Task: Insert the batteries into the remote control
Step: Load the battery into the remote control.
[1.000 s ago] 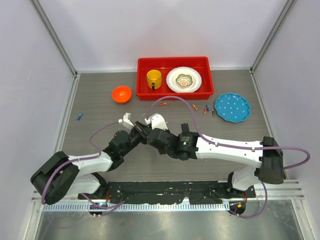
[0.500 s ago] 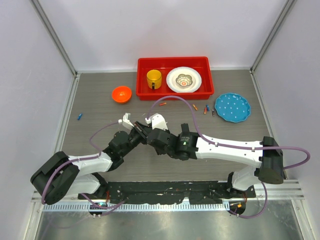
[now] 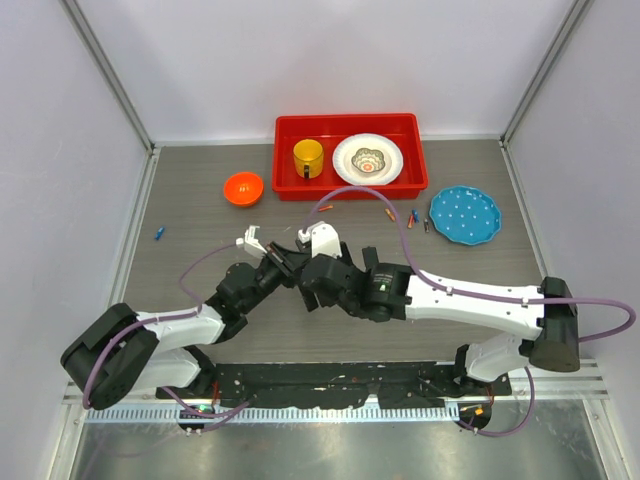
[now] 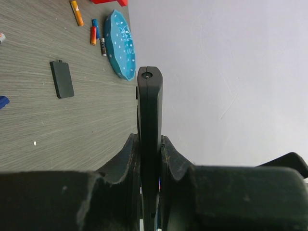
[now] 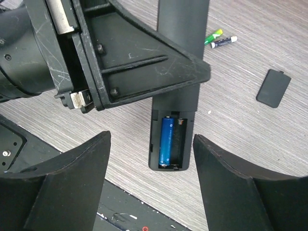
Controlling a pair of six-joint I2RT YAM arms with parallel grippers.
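Remote control (image 5: 180, 24) held off the table (image 5: 231, 125) near its middle, where the two arms meet. In the right wrist view its long axis runs from 12 o'clock to 6 o'clock, with the open battery bay at the 6 o'clock end, facing the camera. A blue battery (image 5: 166, 142) lies in the left slot, parallel to that axis; the slot beside it shows its coil spring.

The left gripper (image 4: 149, 142) is pressed together on the remote control across its thin dimension. In the left wrist view the body is seen edge-on, rising from the jaws straight toward 12 o'clock. The right gripper (image 5: 150, 144) is spread wide, with one finger at 8 o'clock and the other at 4 o'clock of the bay, neither touching it.

The loose battery cover (image 5: 273, 88) lies flat on the table at 3 o'clock of the remote control. Two loose batteries (image 5: 224, 42) — one green, one dark with a white tip — lie at 1 o'clock.

From above, a red tray (image 3: 350, 185) stands at 12 o'clock of the grippers, an orange bowl (image 3: 243, 188) at 11 o'clock and a blue plate (image 3: 465, 215) at 2 o'clock. A lone blue cell (image 3: 159, 234) lies well apart at 9 o'clock.
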